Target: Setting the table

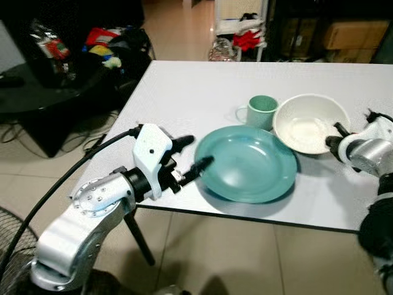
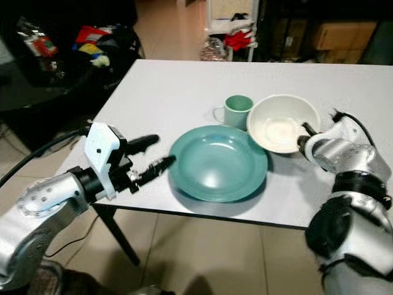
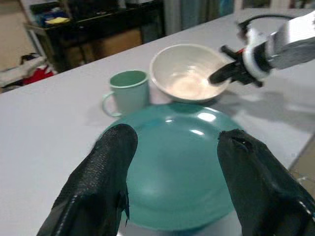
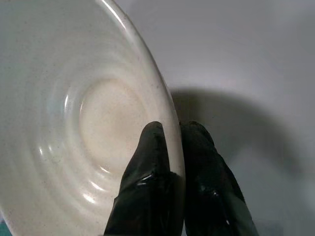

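Observation:
A teal plate [image 1: 249, 165] lies near the front edge of the white table [image 1: 184, 92]. Behind it stand a green mug [image 1: 263, 112] and a white bowl [image 1: 310, 123]. My left gripper [image 1: 196, 152] is open at the plate's left side, both fingers well above the rim. In the left wrist view both black fingers [image 3: 106, 172] frame the plate [image 3: 182, 172] with nothing between them. My right gripper [image 1: 336, 137] is shut on the bowl's right rim. The right wrist view shows one finger inside and one outside the bowl [image 4: 88, 123] wall, pinching it.
The table's front edge [image 1: 245, 218] runs just below the plate, with tiled floor beneath. A black low table [image 1: 43, 92] with clutter stands at the left. A fan [image 1: 9, 233] is at the lower left. Boxes and bags [image 1: 245, 37] lie beyond the far edge.

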Controlling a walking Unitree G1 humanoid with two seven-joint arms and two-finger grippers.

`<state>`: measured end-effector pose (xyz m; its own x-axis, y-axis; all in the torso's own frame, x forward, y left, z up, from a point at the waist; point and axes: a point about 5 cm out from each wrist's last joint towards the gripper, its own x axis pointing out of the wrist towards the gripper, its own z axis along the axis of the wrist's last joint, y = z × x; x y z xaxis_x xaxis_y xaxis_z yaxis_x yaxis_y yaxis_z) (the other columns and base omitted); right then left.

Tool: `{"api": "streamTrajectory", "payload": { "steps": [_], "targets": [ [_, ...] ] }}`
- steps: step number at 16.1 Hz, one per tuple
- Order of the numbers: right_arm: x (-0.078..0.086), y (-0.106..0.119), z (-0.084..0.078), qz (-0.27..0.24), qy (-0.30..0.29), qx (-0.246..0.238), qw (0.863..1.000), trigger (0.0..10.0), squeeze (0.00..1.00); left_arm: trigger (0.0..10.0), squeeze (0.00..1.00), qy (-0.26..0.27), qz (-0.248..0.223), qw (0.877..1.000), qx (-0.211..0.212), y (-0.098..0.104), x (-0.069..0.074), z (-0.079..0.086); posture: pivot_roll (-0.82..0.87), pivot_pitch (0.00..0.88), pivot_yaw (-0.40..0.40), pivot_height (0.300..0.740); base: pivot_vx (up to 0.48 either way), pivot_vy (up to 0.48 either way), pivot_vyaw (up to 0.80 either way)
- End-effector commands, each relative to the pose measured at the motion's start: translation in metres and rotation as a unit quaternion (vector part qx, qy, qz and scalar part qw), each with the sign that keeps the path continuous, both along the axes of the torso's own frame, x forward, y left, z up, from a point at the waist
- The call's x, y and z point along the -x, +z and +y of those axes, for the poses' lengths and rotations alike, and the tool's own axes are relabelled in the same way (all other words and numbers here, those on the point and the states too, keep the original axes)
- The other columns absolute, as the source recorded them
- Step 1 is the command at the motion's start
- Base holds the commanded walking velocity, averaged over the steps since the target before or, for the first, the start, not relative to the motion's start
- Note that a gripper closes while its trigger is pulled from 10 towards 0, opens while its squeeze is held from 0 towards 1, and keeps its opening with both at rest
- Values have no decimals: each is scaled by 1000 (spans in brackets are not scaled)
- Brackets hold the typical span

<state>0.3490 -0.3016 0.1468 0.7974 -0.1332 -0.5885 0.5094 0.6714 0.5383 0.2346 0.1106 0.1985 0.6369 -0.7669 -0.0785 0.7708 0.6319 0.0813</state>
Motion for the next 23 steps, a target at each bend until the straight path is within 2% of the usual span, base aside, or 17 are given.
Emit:
{"api": "streamTrajectory", "payload": {
  "steps": [1, 5, 9, 10, 11, 12, 13, 18, 23],
  "targets": [
    [-7, 10, 3, -28, 0, -18, 999, 10000, 0, 10000, 0, -14, 0, 1000, -2, 4, 1, -1, -14, 0, 96, 740, 0, 0, 0],
    [-11, 9, -3, -56, -38, -65, 996, 10000, 0, 10000, 0, -39, 14, 999, -12, 11, 10, 3, 14, 0, 125, 740, 0, 0, 0],
    [-13, 9, -3, -55, -43, -70, 995, 10000, 0, 10000, 0, -51, 21, 998, -16, 12, 12, 1, 22, 0, 128, 740, 0, 0, 0],
    [-14, 10, -2, -54, -44, -73, 995, 10000, 204, 10000, 0, -52, 22, 998, -16, 13, 12, 0, 22, 0, 126, 740, 0, 0, 0],
    [-15, 13, -2, -60, -44, -77, 994, 10000, 733, 10000, 0, -52, 21, 998, -16, 14, 11, 0, 21, 0, 125, 740, 0, 0, 0],
    [-17, 17, -2, -67, -40, -79, 994, 10000, 937, 10000, 0, -51, 19, 998, -16, 15, 10, -1, 21, 0, 124, 740, 0, 0, 0],
    [-18, 19, -1, -70, -36, -81, 994, 10000, 984, 10000, 0, -50, 19, 998, -16, 15, 10, -1, 21, 0, 124, 740, 0, 0, 0],
    [-16, 20, -4, -70, -34, -85, 993, 10000, 1000, 10000, 0, -53, 17, 998, -13, 17, 8, -3, 12, 0, 128, 740, 0, 0, 0],
    [-7, 26, -19, -76, -2, -77, 994, 10000, 1000, 10000, 0, -61, 16, 998, -8, 16, 6, -5, -23, 0, 142, 740, 0, 0, 0]
  ]
}}
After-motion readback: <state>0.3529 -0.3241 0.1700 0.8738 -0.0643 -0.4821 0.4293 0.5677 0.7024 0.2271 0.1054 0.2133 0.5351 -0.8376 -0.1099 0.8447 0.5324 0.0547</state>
